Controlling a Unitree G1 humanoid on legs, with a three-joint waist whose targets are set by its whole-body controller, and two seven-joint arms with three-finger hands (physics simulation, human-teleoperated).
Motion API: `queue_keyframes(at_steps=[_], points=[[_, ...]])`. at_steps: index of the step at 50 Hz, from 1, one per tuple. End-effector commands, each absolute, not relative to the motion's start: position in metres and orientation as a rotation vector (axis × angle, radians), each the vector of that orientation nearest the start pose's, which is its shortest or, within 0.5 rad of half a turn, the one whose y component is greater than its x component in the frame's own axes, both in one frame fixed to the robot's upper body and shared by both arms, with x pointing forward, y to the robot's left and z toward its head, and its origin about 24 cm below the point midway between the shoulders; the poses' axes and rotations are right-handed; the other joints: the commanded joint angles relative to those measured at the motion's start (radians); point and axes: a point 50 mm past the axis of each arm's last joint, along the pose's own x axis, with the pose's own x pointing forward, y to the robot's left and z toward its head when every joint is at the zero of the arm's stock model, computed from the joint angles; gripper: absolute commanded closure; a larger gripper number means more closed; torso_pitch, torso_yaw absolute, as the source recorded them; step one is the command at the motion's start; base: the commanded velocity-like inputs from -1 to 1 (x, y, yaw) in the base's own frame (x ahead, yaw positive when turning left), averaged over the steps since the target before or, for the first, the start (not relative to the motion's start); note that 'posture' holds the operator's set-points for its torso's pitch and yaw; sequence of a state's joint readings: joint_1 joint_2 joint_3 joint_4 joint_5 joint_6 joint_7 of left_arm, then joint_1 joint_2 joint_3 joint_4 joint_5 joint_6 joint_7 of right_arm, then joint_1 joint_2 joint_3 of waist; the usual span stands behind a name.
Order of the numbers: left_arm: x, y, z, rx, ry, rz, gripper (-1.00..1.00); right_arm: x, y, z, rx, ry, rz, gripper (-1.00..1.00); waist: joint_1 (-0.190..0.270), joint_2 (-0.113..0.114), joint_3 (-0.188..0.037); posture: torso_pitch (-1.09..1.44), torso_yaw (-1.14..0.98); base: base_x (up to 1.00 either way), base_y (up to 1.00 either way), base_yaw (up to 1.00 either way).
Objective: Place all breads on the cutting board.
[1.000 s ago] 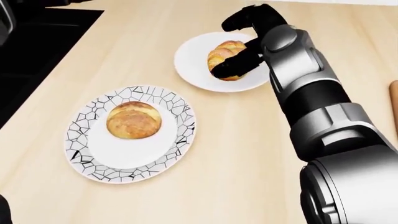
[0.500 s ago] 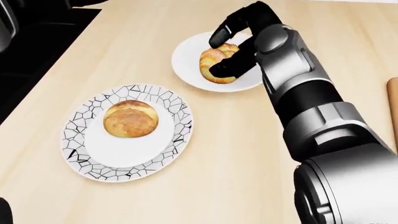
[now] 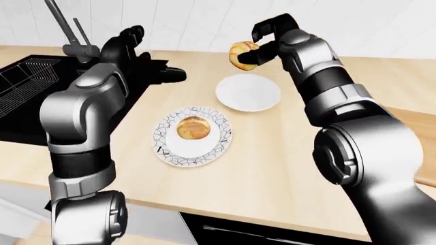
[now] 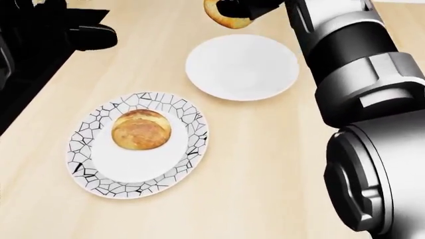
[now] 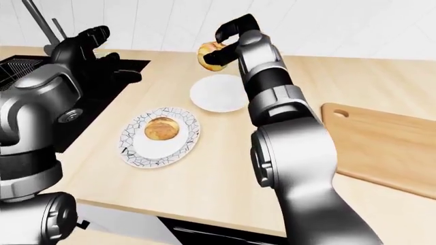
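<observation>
A golden bread roll (image 3: 243, 55) is pinched between the black fingers (image 3: 267, 25) of the right hand (image 3: 262, 41) and is held up in the air. Right under those fingers, a plain white plate (image 3: 248, 92) is seen on the wooden counter (image 3: 272, 168), with nothing on it. Lower and to the left of the fingers, a second round bread (image 4: 141, 129) is left on a plate with black crackle lines (image 4: 99, 179). The cutting board (image 5: 382, 145) is found well apart from the fingers, at the right of the right-eye view. The left hand (image 3: 146, 64) is held up by the black sink (image 3: 30, 92), with its fingers spread and nothing in them.
</observation>
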State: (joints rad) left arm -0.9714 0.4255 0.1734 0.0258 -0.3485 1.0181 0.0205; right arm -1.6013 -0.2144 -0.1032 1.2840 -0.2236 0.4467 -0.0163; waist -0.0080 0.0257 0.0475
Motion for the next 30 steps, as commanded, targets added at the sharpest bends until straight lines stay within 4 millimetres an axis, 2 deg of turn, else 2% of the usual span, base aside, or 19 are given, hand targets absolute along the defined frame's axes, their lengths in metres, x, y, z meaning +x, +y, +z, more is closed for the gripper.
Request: queue_keyframes(at_steps=[1, 7, 15, 20, 23, 30], points=[[0.345, 0.19, 0.286, 0.051, -0.028, -0.063, -1.0, 0.426, -0.118, 0.324, -0.388, 0.005, -0.057, 1.0, -0.001, 0.003, -0.032, 0.0, 0.0, 0.0, 0.0, 0.0], [0.335, 0.188, 0.274, 0.091, -0.014, -0.089, -1.0, 0.424, -0.119, 0.334, -0.399, -0.009, -0.062, 1.0, 0.0, 0.003, -0.031, 0.0, 0.0, 0.0, 0.0, 0.0], [0.325, 0.185, 0.259, 0.128, 0.021, -0.129, -0.98, 0.423, -0.121, 0.336, -0.405, -0.013, -0.068, 1.0, 0.001, 0.003, -0.029, 0.0, 0.0, 0.0, 0.0, 0.0], [0.318, 0.18, 0.251, 0.158, 0.029, -0.156, -0.79, 0.424, -0.121, 0.335, -0.404, -0.011, -0.067, 1.0, 0.003, 0.002, -0.03, 0.0, 0.0, 0.0, 0.0, 0.0], [0.314, 0.178, 0.244, 0.177, 0.039, -0.173, -0.8, 0.424, -0.121, 0.336, -0.405, -0.012, -0.067, 1.0, 0.002, 0.002, -0.03, 0.0, 0.0, 0.0, 0.0, 0.0], [0.31, 0.171, 0.238, 0.206, 0.049, -0.208, -0.65, 0.423, -0.122, 0.336, -0.403, -0.013, -0.07, 1.0, 0.005, -0.002, -0.03, 0.0, 0.0, 0.0, 0.0, 0.0]])
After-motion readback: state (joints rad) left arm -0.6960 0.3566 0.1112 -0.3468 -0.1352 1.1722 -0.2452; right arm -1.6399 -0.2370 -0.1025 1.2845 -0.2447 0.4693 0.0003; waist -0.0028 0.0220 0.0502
